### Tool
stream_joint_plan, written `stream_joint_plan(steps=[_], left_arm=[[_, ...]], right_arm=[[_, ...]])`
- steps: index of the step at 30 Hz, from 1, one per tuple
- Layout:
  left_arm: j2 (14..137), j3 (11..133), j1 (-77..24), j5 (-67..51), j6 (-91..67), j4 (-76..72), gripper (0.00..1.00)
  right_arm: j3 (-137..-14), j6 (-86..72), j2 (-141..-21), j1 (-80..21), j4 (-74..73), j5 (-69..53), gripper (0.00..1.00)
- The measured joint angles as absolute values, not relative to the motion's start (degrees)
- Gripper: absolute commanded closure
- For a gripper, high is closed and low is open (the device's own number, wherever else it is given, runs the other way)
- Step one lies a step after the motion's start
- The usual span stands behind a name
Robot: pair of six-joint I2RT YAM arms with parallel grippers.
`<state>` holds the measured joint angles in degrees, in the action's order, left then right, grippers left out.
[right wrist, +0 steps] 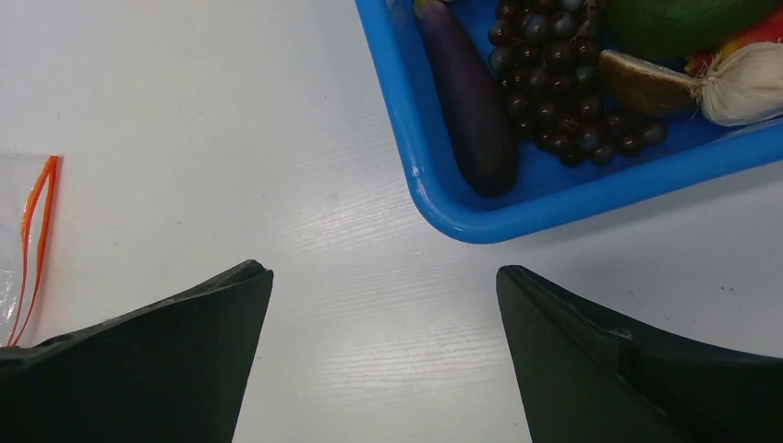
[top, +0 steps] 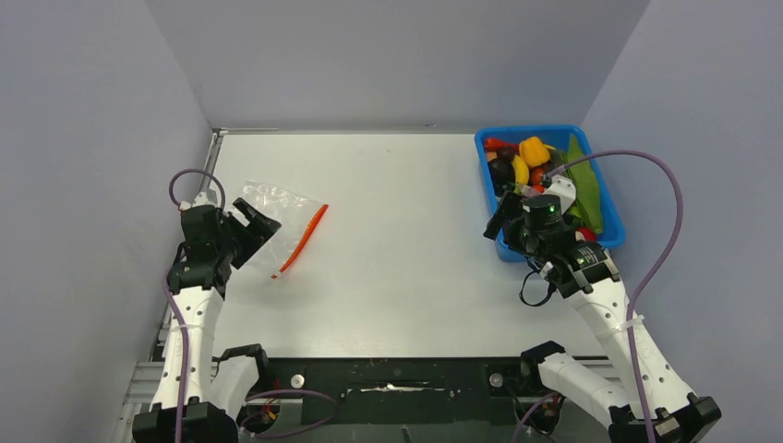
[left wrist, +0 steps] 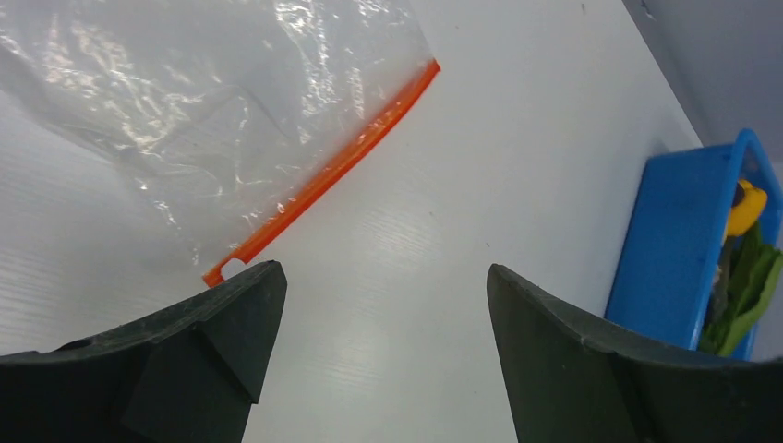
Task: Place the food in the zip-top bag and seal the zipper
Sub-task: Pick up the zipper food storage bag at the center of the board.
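Dark fingers of the left gripper (left wrist: 380, 272) fill the bottom of its wrist view. They are spread wide with nothing between them but bare white table (top: 397, 231). Just beyond the tip of the left-hand finger lies the near end of the zipper (left wrist: 332, 171). This orange-red strip runs diagonally along the right edge of the zip-top bag (left wrist: 212, 111). The bag is clear and crinkled, lies flat on the left side of the table, and has nothing inside it. From above, the gripper overlaps the bag's left edge, but it does not touch the plastic.

Well apart, at the far right of the table, stands the blue bin (top: 481, 152). All the food sits inside it, including a yellow pepper (top: 533, 149), a banana (top: 521, 171) and a long green pod (top: 584, 185). The right gripper (right wrist: 383, 269) is also spread wide and holds nothing. It hangs over the table just beside the bin's near-left corner. Its wrist camera shows a purple aubergine (right wrist: 471, 101) lying along the bin's wall. Beside it is a bunch of dark grapes (right wrist: 554, 83), and next to that a white garlic bulb (right wrist: 748, 83).
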<state>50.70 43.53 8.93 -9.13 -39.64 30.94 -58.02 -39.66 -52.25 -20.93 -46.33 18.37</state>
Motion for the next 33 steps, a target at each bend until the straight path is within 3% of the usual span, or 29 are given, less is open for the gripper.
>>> stream_joint_plan(steps=[11,18,21,29,33], left_arm=[[48.1,41.7,8.7,-24.2,-37.5,25.3,0.19],[47.3,40.9,8.6,-26.6,-36.2,25.0,0.20],[47.4,40.9,8.4,-24.0,-36.4,25.3,0.22],[51.9,39.7,8.4,-9.0,-42.9,27.8,0.40],[53.6,37.9,8.4,-2.3,-46.7,28.6,0.40]], right_arm=[[-58.0,-39.5,-51.8,-20.9,-46.2,18.4,0.02],[-58.0,-39.6,-51.8,-20.9,-46.1,18.4,0.02],[-58.0,-39.7,-51.8,-20.9,-45.9,18.4,0.02],[-58.0,-39.7,-51.8,-20.9,-45.9,18.4,0.02],[-58.0,-39.8,-51.8,-20.9,-45.8,18.4,0.02]])
